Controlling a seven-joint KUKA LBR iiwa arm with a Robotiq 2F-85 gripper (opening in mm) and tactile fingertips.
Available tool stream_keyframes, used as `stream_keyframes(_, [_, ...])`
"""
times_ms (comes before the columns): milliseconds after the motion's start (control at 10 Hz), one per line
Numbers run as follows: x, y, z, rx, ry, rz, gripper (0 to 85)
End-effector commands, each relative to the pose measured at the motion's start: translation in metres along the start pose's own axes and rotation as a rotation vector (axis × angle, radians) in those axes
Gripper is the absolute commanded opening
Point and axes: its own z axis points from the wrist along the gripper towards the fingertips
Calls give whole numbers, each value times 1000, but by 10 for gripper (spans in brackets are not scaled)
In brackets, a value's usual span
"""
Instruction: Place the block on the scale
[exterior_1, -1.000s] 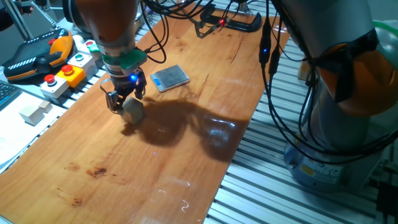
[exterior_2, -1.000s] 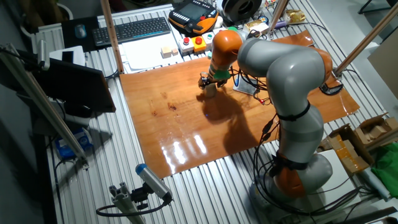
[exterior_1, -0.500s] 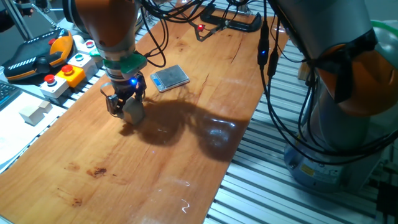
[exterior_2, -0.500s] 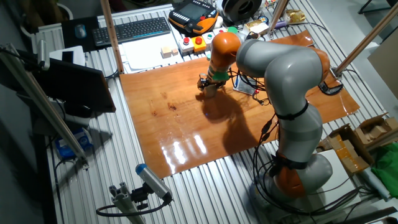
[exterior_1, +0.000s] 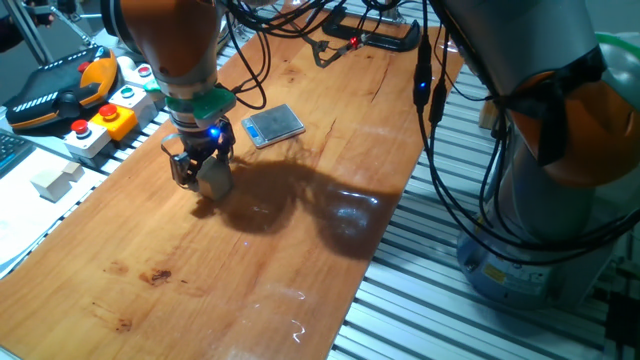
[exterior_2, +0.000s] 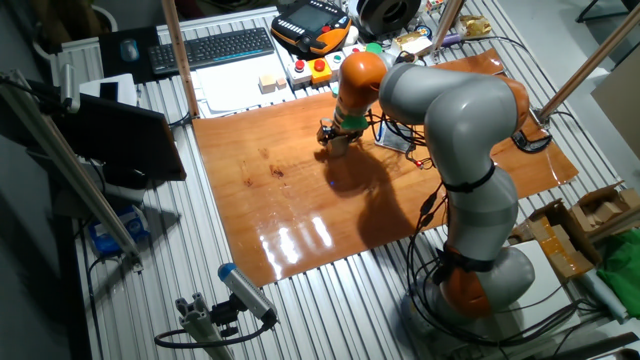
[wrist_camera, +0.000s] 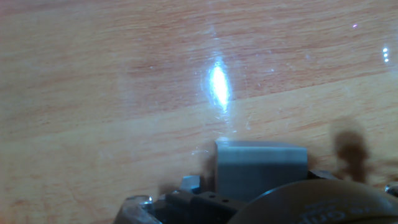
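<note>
The block (exterior_1: 213, 177) is a small cube, greyish in the arm's shadow, between the fingers of my gripper (exterior_1: 203, 173) on the wooden table (exterior_1: 250, 270). The gripper is open around it. In the hand view the block (wrist_camera: 261, 168) shows low in the frame, close to the fingers, with bare wood beyond it. The scale (exterior_1: 273, 124), flat with a silver rim and a bluish top, lies on the table a short way behind and to the right of the gripper. In the other fixed view the gripper (exterior_2: 336, 140) is left of the scale (exterior_2: 396, 141), which the arm partly hides.
A button box (exterior_1: 100, 122) and an orange-black pendant (exterior_1: 55, 90) sit beyond the table's left edge. A pale joined pair of blocks (exterior_1: 55, 180) lies there too. A black clamp (exterior_1: 365, 38) is at the table's far end. Cables hang over the right edge.
The gripper has shifted very slightly down. The scale has not moved.
</note>
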Motion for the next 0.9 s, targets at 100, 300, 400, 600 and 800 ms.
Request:
stream_keyframes(100, [0,0,1,1,0,0,850])
stream_keyframes(300, [-1,-1,3,2,1,0,850])
stream_keyframes(400, [-1,-1,4,2,1,0,850])
stream_keyframes(600, [-2,-1,4,2,1,3,850])
stream_keyframes(800, [-2,-2,5,0,-1,11,850])
